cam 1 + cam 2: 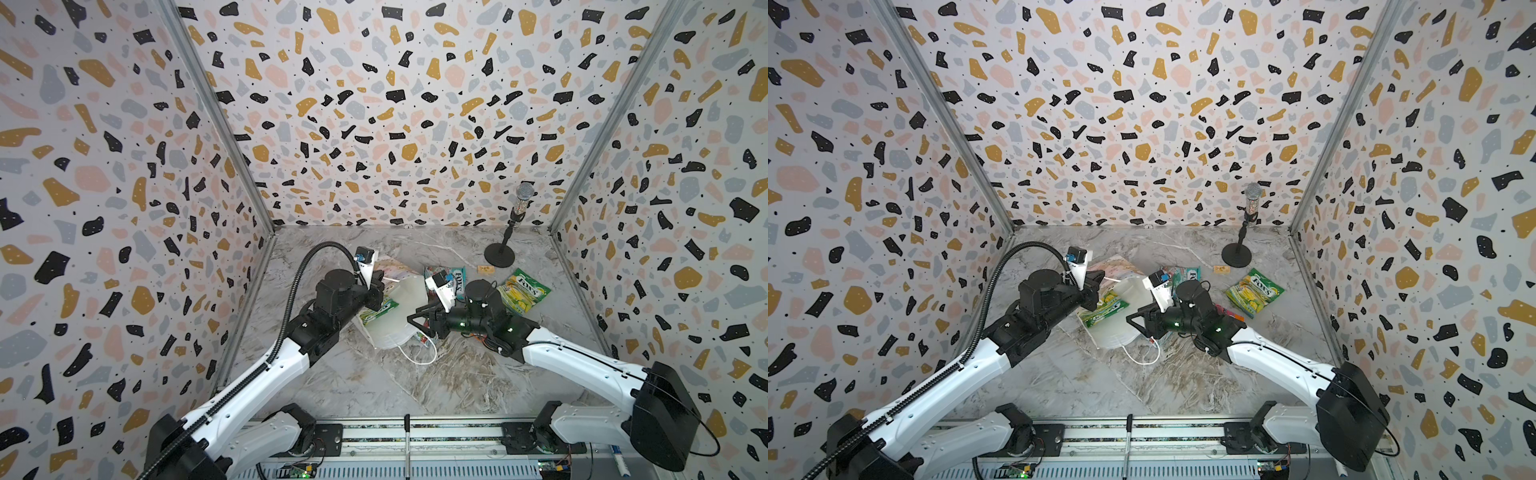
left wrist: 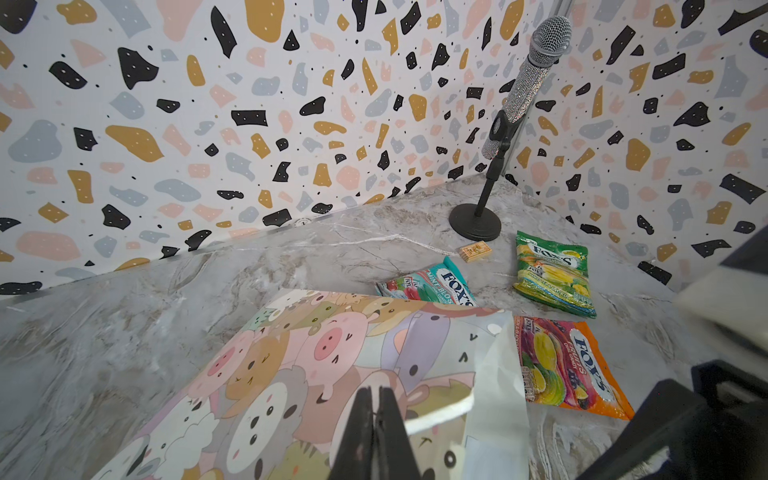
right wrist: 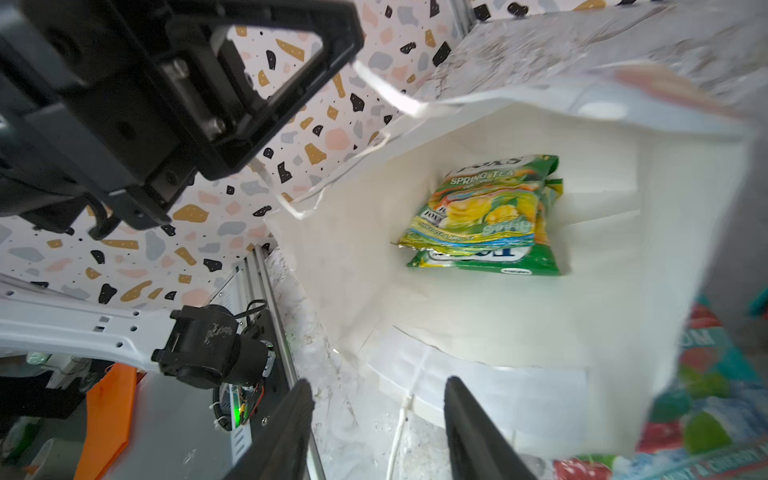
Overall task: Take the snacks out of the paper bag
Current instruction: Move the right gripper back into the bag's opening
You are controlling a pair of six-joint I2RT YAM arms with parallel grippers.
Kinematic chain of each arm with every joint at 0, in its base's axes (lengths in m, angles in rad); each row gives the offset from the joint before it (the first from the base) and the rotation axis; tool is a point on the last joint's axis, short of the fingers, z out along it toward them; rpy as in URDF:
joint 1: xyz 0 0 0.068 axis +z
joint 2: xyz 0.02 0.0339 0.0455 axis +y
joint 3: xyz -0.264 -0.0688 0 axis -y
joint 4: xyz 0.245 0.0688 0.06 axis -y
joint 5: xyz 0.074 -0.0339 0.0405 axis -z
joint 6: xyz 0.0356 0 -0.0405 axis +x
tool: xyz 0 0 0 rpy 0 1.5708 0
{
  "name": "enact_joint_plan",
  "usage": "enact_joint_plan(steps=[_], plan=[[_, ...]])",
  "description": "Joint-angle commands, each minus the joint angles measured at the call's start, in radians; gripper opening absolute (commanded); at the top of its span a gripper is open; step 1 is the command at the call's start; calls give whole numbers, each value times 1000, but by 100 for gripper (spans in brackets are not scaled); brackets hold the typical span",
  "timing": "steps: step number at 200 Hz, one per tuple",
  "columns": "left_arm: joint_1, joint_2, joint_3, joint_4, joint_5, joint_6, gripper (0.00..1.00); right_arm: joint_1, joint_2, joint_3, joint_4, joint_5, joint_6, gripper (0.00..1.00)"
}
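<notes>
Right hand spread at paper bag mouth; green snacks inside.

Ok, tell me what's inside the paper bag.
Two green-yellow FOX'S packets lie stacked deep inside the paper bag. Anything beneath them is covered.

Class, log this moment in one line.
left end effector: shut on paper bag; right end effector: open at bag mouth; green packets: inside

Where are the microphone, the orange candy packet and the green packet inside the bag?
microphone (image 2: 549, 39), left wrist view, on its mesh head.
orange FOX'S packet (image 2: 575, 368), left wrist view, on its printed front.
green Spring Tea packet (image 3: 482, 205), right wrist view, on its front.
</notes>
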Motion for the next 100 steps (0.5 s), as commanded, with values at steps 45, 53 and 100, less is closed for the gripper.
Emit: enact_joint_plan(steps=[45,53,100], plan=[[-4,-17,-13,70,-94,-57,0,70,220,107,56,3,5,49],[-4,-19,-14,69,-105,-57,0,70,245,114,62,8,6,49],[-5,-29,-22,75,-137,-57,0,53,399,209,6,44,-55,45]])
